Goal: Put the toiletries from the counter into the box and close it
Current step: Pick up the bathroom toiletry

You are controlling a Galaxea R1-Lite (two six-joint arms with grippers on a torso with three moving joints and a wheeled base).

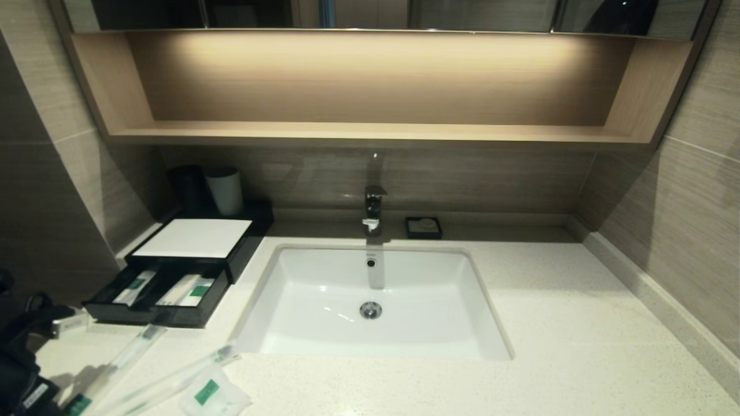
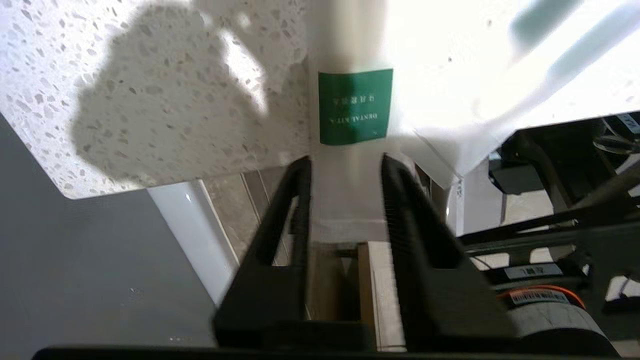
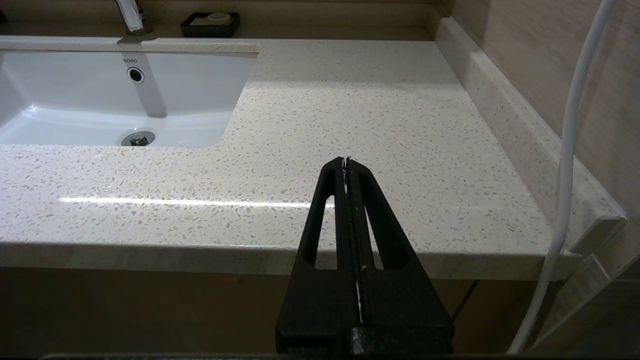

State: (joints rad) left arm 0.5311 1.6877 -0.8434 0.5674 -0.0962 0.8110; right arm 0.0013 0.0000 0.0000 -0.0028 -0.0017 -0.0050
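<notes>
A bathroom vanity fills the scene: a speckled stone counter [image 1: 549, 323] with a white sink [image 1: 324, 289] at its centre and a lit wooden shelf [image 1: 370, 132] above. At about ten o'clock from the sink sits the black box [image 1: 173, 271], its drawer pulled out with a few wrapped items already inside. The remaining toiletries lie at the counter's near left edge, around seven o'clock: two long wrapped sticks [image 1: 124, 355] [image 1: 173, 378] and a small white sachet [image 1: 213, 396]. They look light, crinkly and slippery, so a pinch across the middle of a stick's width should serve better than a grab at a loose film end. The left hand [image 2: 345, 165], barely visible in the head view, shows clearly in its wrist view: fingers narrowly parted either side of a wrapped stick's end just below its green label [image 2: 355, 106], though whether they press it I cannot tell. The right hand [image 3: 346, 162] hangs shut off the counter's front edge, seen only in its own view.
</notes>
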